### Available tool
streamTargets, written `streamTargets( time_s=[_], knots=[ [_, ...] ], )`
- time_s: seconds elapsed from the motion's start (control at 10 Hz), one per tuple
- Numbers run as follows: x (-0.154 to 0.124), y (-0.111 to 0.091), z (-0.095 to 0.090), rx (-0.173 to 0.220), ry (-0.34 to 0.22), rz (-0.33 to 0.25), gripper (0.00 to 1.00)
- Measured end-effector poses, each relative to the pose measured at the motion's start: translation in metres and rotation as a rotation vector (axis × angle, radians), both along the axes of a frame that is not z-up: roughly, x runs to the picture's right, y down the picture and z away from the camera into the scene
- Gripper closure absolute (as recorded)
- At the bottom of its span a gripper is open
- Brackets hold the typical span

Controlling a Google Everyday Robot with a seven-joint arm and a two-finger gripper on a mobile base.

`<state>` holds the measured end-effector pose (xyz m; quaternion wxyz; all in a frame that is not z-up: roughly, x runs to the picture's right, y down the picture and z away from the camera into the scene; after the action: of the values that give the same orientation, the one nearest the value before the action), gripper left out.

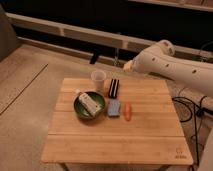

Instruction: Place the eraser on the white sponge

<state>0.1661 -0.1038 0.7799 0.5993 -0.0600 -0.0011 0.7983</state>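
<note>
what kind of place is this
Probably an indoor robot test space, not a home: bare concrete floor, a small slatted wooden table set with props, loose black cables. The gripper hangs near the table's far edge, behind the black striped eraser.
</note>
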Motion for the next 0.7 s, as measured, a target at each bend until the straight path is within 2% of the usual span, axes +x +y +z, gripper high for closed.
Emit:
streamTargets(
  time_s=[0.1, 0.3, 0.7],
  knots=[
    [-0.002, -0.001, 0.008, -0.009, -0.002, -0.002, 0.35],
    [-0.014, 0.003, 0.036, -0.055, -0.022, -0.021, 0.35],
    [-0.044, 0.016, 0.087, -0.165, -0.07, -0.072, 0.35]
  ],
)
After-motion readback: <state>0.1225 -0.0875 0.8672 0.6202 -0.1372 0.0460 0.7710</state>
